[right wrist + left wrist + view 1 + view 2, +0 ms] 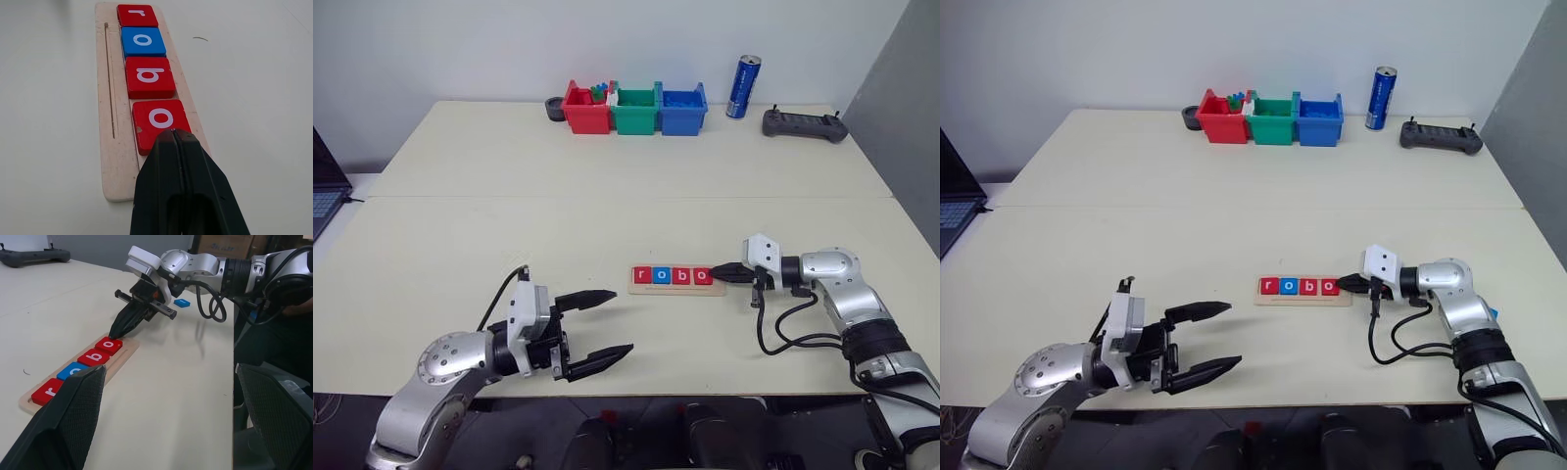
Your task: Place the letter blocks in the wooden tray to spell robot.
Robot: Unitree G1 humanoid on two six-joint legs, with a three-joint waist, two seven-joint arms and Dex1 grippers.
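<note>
Tiles reading r, o, b, o (157, 123) were seen seated in the wooden tray (117, 166), nudged by the pressed-together right gripper (173, 134); light, stiff and slick, they looked best pinched by opposite edges.

four white lowercase letters are read on the letter blocks (149, 73) lying in the wooden tray (110, 147): "r" on a red block (137, 15) at the tray's far end from the right gripper (176, 142), then "o" on blue (143, 41), "b" on red (149, 77), "o" on red (159, 122) nearest the gripper tips. together "robo" is spelt. no other text is legible; the can's print is too small.
</note>
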